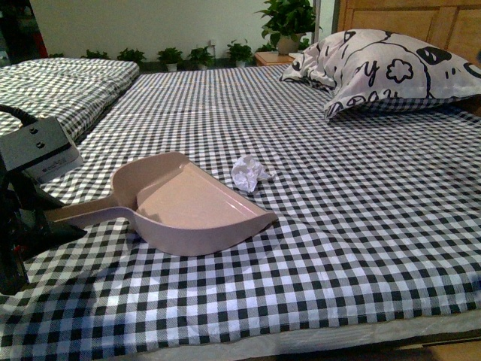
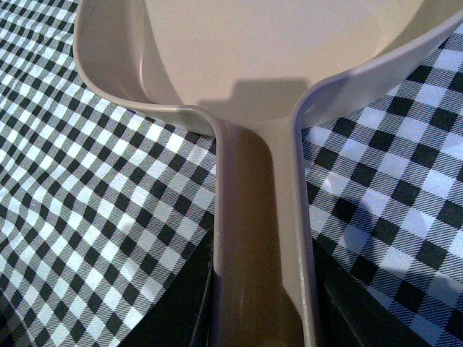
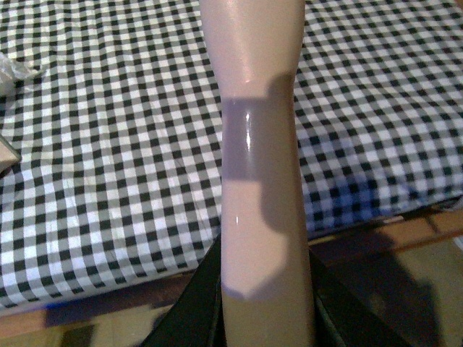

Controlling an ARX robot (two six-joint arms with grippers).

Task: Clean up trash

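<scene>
The trash (image 1: 249,174), a small crumpled white paper ball, lies on the checked bedspread just beyond the far rim of the pink dustpan (image 1: 188,203). The pan rests on the bed with its open mouth turned toward the paper. My left gripper (image 1: 54,218) is shut on the pan's handle at the left edge of the front view. In the left wrist view the handle (image 2: 257,238) runs between the dark fingers (image 2: 181,307) of my left gripper (image 2: 260,307). My right gripper (image 3: 264,303) is shut on the pink brush handle (image 3: 257,144). The brush head is out of view.
A black-and-white patterned pillow (image 1: 383,68) lies at the back right by the wooden headboard (image 1: 421,19). Potted plants (image 1: 199,56) line the far wall. The right wrist view shows the bed's near edge (image 3: 108,289) and wooden floor (image 3: 405,289) below it.
</scene>
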